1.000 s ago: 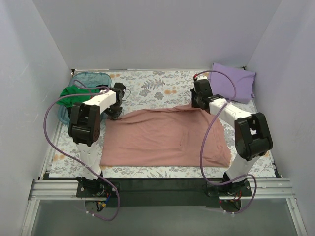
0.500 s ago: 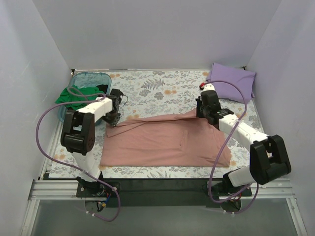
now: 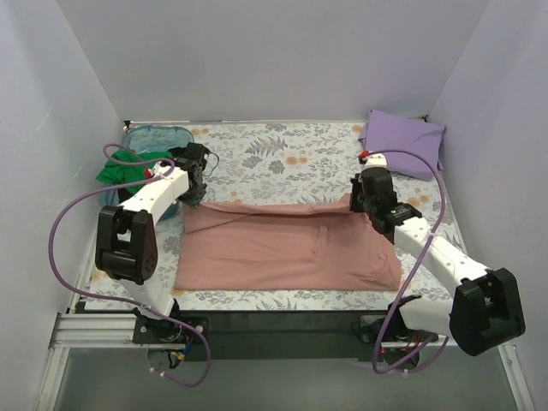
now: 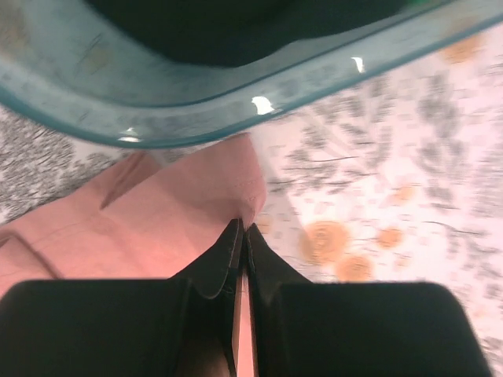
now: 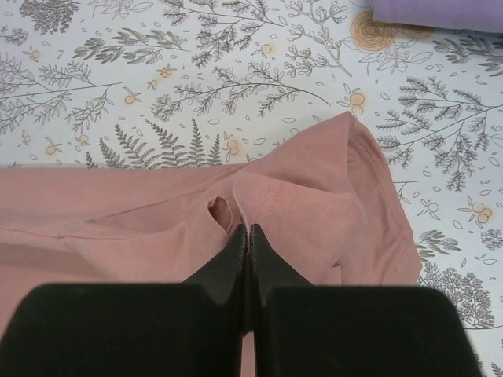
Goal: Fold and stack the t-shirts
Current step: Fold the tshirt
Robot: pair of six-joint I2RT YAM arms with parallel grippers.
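Note:
A salmon-pink t-shirt (image 3: 282, 247) lies spread across the middle of the table. My left gripper (image 3: 195, 199) is shut on its far left corner (image 4: 236, 188), next to the tub. My right gripper (image 3: 358, 204) is shut on its far right edge (image 5: 299, 196), which is bunched into a fold. A folded lavender t-shirt (image 3: 402, 141) lies at the far right corner and also shows in the right wrist view (image 5: 440, 12). A green t-shirt (image 3: 120, 169) hangs over the tub's rim, and a black t-shirt (image 4: 236, 27) lies inside the tub.
A translucent teal tub (image 3: 156, 137) stands at the far left; its rim (image 4: 196, 110) is right beside my left gripper. The floral table cover (image 3: 282, 158) shows beyond the pink shirt. Grey walls close in the sides and back.
Both grippers have lifted the pink shirt's far edge a little. The left went almost straight up; the right moved nearer and outward.

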